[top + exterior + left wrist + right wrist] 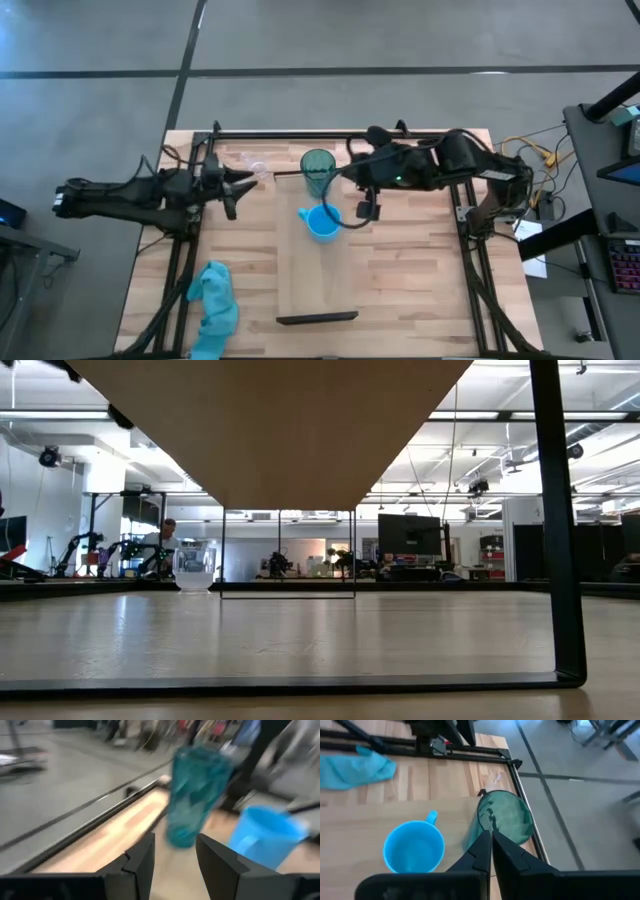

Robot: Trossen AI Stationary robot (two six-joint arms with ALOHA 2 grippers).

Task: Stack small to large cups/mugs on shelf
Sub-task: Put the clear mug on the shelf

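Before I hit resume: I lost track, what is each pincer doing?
Left pincer: open, empty, facing the teal tumbler.
Right pincer: shut, empty, over the tumbler and blue mug.

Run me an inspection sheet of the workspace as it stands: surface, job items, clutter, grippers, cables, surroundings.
Surface: butcher-block tabletop with the shelf lying along its middle.
Job's things: teal tumbler upright at the shelf's far end; blue mug upright just nearer; small clear cup off the shelf, near the left gripper.
Clutter: light blue cloth at the near left.
Grippers: left gripper open, empty, facing the tumbler; right gripper shut, empty, above the mug and tumbler.
Cables: wires bundled at the right arm's base.
Surroundings: an open room with monitors; a person far behind.
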